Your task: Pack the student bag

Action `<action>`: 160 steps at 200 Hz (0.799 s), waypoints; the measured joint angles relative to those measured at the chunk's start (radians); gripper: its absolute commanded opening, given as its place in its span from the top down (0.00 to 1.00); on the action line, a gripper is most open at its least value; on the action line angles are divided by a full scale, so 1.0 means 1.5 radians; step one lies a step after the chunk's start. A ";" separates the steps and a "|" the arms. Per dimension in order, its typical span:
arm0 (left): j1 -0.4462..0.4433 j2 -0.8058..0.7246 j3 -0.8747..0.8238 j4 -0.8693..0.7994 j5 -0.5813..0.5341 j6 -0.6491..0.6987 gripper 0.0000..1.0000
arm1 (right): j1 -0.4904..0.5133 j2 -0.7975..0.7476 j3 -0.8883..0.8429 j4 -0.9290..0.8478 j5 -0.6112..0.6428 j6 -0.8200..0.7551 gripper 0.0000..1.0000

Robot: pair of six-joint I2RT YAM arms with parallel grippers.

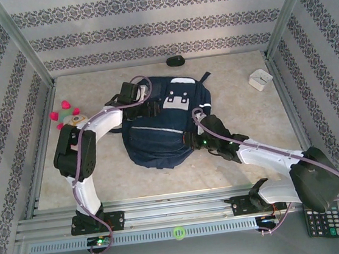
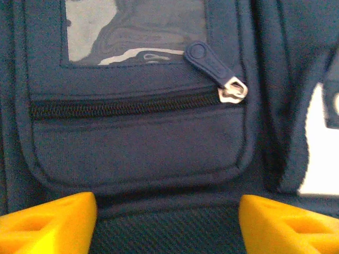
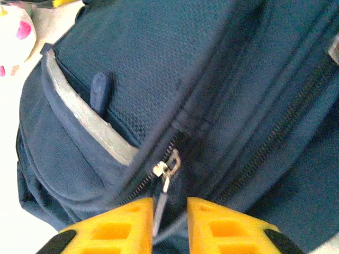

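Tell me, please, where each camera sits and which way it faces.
Top external: above and behind the arms, looking down at the table; both arms show, the left gripper and right gripper at the student bag.
Left wrist: on the left arm, close over a zipped front pocket; its yellow fingers stand wide apart.
Right wrist: on the right arm, facing the bag's side; a zip pull hangs between its narrowly parted fingers.
Shared: all three show the bag.

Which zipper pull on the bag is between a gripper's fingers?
The thin metal pull, hanging between the right gripper fingers; the blue-tabbed pull on the small pocket lies clear of the open left gripper.
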 measured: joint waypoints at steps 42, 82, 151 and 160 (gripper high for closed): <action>-0.003 -0.213 -0.173 0.018 0.103 0.202 0.26 | -0.083 -0.151 -0.049 -0.045 -0.036 -0.012 0.68; -0.096 -0.288 -0.234 0.010 0.158 0.514 0.23 | -0.122 -0.243 -0.070 -0.051 -0.057 -0.063 0.69; -0.183 -0.192 -0.236 0.097 0.064 0.655 0.25 | -0.122 -0.248 -0.086 -0.048 -0.077 -0.131 0.68; -0.188 -0.185 -0.236 0.105 0.058 0.661 0.37 | -0.122 -0.243 -0.088 -0.048 -0.077 -0.137 0.68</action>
